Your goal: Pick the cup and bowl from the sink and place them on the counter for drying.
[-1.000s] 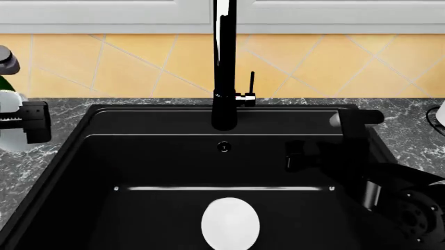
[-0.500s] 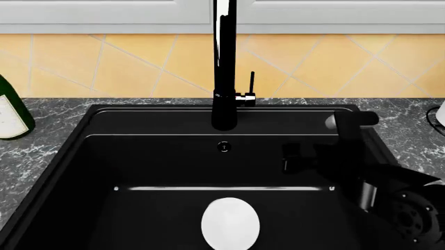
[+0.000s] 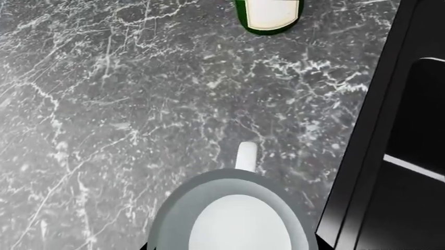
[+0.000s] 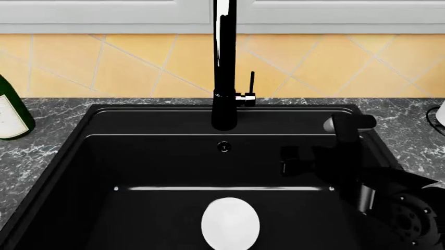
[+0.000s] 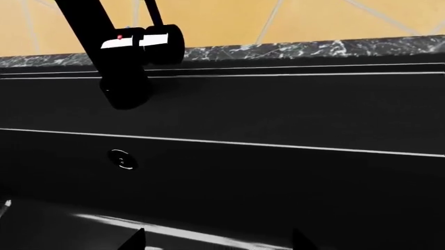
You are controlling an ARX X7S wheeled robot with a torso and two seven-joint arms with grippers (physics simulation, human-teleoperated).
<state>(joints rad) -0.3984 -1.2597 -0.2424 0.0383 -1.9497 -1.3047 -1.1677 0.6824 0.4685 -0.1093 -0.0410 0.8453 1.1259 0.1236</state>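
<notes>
The left gripper (image 3: 233, 229) is holding the cup (image 3: 233, 219) over the counter (image 3: 104, 104) for set-down (right jaws' state: cannot tell), the bowl (image 4: 230, 223) lying in the sink (image 4: 160, 156)

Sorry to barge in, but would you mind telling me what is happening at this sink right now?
A two-armed robot is clearing dishes out of the sink. In the left wrist view, the cup sits below the camera over the counter, near a green bottle. The bowl lies in the basin. The right gripper is lowered inside the sink, apart from the bowl.

left end effector: gone from head view | right arm (image 4: 347, 156): shifted slightly toward faucet (image 4: 224, 67)
</notes>
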